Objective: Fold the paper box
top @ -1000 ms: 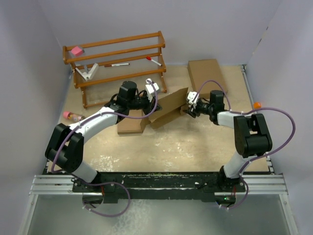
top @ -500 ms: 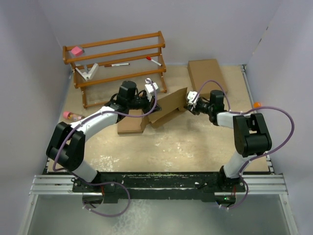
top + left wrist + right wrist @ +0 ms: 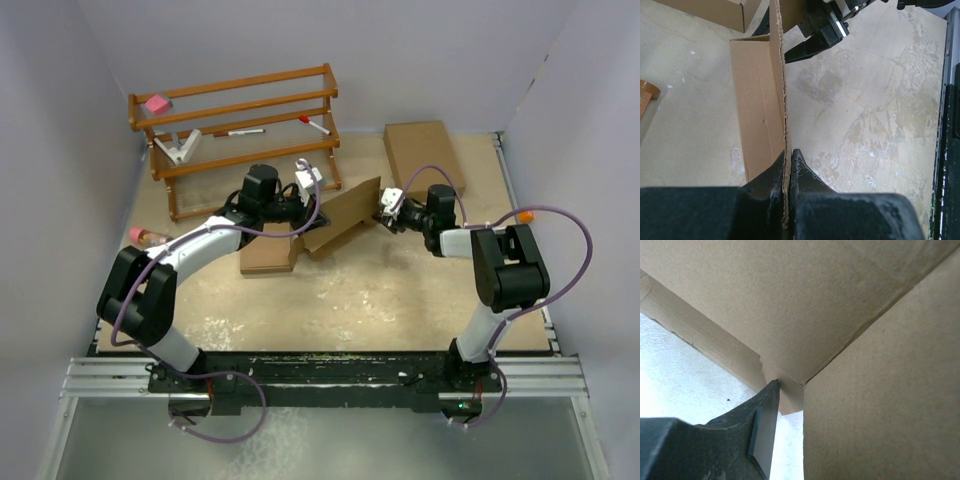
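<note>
The paper box is a brown cardboard blank standing partly raised on the table between the two arms. My left gripper is shut on its left edge; in the left wrist view the thin corrugated edge runs straight between the closed jaws of that gripper. My right gripper is at the box's right end. In the right wrist view one dark finger touches a small tab at an inner corner of the box, with a gap to the side panel. That panel hides the other finger.
A wooden rack with markers and small items stands at the back left. A large flat brown box lies at the back right. Another brown box lies under the left arm. A pink bottle lies at the left.
My right gripper has moved a little left and back, against the box's right end. The box's lower panel looks about the same. The left gripper keeps its hold.
</note>
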Controlling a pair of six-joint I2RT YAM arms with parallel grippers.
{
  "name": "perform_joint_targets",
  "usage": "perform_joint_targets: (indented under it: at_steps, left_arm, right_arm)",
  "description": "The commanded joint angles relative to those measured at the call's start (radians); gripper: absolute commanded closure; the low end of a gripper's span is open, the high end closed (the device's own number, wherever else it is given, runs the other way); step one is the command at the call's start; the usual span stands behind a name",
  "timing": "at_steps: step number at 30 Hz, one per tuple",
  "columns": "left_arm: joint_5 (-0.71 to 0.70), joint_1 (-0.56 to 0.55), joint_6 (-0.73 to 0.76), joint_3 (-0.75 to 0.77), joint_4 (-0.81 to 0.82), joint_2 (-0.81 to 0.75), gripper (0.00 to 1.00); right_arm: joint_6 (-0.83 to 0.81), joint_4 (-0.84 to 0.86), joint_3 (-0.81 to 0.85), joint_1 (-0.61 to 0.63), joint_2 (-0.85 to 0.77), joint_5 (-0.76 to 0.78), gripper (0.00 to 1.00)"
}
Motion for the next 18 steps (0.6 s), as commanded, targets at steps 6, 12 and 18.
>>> perform_joint_targets:
  at_steps: [6, 12, 18]
  left_arm:
    - [0.054, 0.015, -0.025, 0.027, 0.043, 0.004, 0.96]
    - [0.068, 0.024, -0.049, 0.026, 0.065, 0.007, 0.96]
    - [0.070, 0.033, -0.089, 0.023, 0.099, -0.003, 0.96]
  right_arm:
    - [-0.092, -0.025, 0.074, 0.006, 0.017, -0.071, 0.73]
    - [-0.120, -0.093, 0.095, 0.004, 0.013, -0.087, 0.94]
    - [-0.123, -0.155, 0.108, 0.004, -0.038, -0.112, 1.00]
